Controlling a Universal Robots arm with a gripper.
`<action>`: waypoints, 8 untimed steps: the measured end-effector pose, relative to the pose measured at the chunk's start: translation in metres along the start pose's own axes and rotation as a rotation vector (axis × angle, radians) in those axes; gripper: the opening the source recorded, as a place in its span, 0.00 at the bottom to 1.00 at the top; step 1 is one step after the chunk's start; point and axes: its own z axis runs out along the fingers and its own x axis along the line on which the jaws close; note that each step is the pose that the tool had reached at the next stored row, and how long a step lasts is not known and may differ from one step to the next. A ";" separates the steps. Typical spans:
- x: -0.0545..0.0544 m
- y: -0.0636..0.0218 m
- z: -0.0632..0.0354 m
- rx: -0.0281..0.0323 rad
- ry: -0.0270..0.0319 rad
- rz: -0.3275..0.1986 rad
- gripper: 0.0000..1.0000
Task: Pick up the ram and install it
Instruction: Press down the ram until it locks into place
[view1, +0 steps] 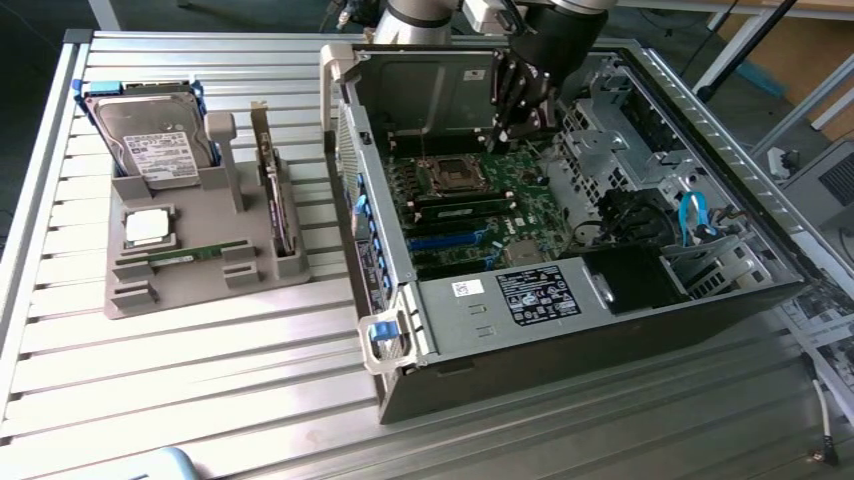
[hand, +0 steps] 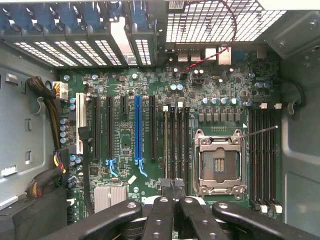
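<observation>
A ram stick (view1: 198, 253), thin and green with small black chips, lies in the grey holder (view1: 174, 292) at the exterior view's left. A second thin green stick (view1: 461, 209) appears seated edge-up in the memory slots (hand: 166, 145) beside the empty processor socket (hand: 219, 165). My gripper (view1: 515, 132) hangs inside the open computer case (view1: 534, 300), above the motherboard's far part. In the wrist view its black fingertips (hand: 174, 184) are pressed together over the near end of those slots, with nothing between them.
The holder also carries a hard drive (view1: 150, 140), a square silver processor chip (view1: 147, 227) and an upright expansion card (view1: 278, 215). Case walls, a drive cage (view1: 601, 140) and cable bundles (hand: 47, 100) ring the motherboard. Ribbed metal table (view1: 200, 380) lies around.
</observation>
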 end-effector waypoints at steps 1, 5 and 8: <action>0.000 0.0000 0.0000 0.0000 0.0000 0.000 0.11; 0.000 0.0000 0.0000 0.0000 0.0000 0.000 0.11; 0.000 0.0000 0.0000 0.0000 0.0000 0.000 0.11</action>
